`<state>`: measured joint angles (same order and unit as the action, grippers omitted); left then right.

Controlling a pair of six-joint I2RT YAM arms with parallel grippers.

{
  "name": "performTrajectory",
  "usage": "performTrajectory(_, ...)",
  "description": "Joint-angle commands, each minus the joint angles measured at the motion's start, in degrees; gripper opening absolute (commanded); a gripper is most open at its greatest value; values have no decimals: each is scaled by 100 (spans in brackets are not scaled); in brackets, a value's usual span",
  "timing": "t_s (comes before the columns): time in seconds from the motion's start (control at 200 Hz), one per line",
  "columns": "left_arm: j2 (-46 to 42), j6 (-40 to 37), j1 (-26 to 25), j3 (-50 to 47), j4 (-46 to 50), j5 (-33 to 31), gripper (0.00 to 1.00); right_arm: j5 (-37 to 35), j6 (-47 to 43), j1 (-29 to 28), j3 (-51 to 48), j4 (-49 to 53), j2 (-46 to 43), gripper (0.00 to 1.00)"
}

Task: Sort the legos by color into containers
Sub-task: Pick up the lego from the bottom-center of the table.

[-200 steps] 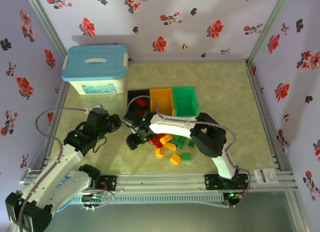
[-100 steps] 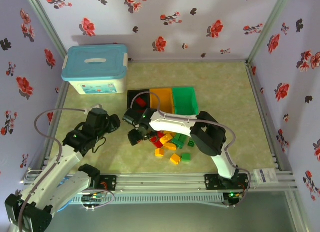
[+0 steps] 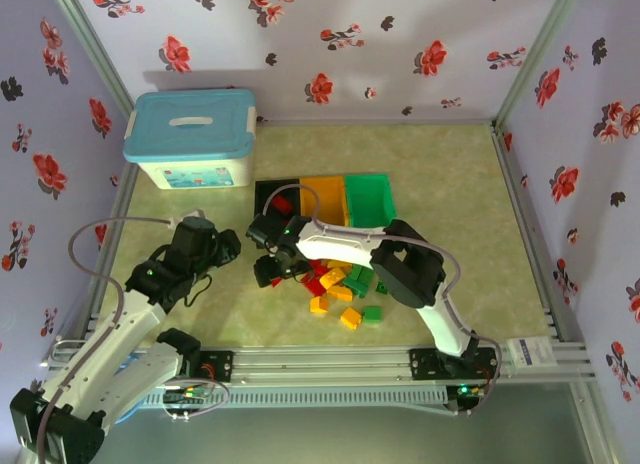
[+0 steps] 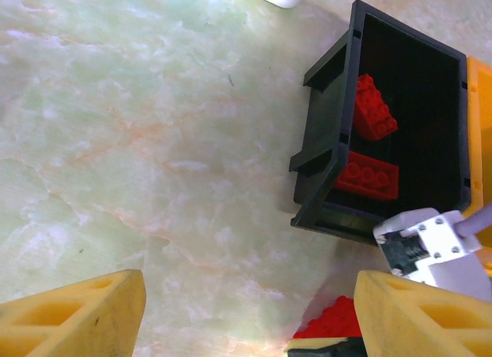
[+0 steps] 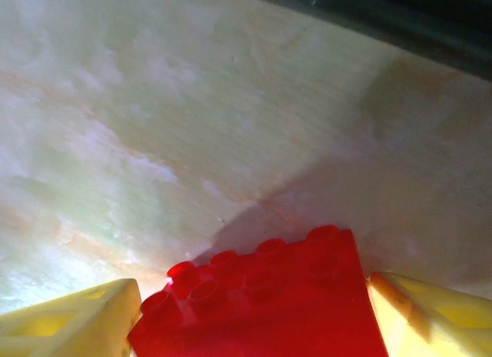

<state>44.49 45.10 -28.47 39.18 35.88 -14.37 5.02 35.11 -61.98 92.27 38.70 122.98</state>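
Bins (image 3: 368, 202) three. Red bricks (image 4: 374, 117) two in black bin (image 4: 319, 157). Right jaws: red brick (image 5: 261, 295).

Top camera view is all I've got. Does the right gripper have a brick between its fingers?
Observer: Yes. Its wrist camera shows a red brick between the open fingers of the right gripper.
Operator: What's inside the black bin?
Observer: The black bin holds two red bricks, lying apart.
Operator: And the left gripper?
Observer: The left gripper is open, with bare table between its fingers.
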Motion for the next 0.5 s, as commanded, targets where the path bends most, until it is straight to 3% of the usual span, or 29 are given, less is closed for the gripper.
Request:
performTrajectory(0.0, -15, -60, 59, -48, 77, -46, 72, 16, -39, -50, 283, 101, 175, 75)
performTrajectory(0.13, -12, -69, 57, -67, 64, -32, 72, -70, -59, -128, 382, 188, 253, 68)
performTrajectory(0.495, -19, -38, 61, -95, 60, 42, 72, -449, -193, -262, 497, 504, 156, 64)
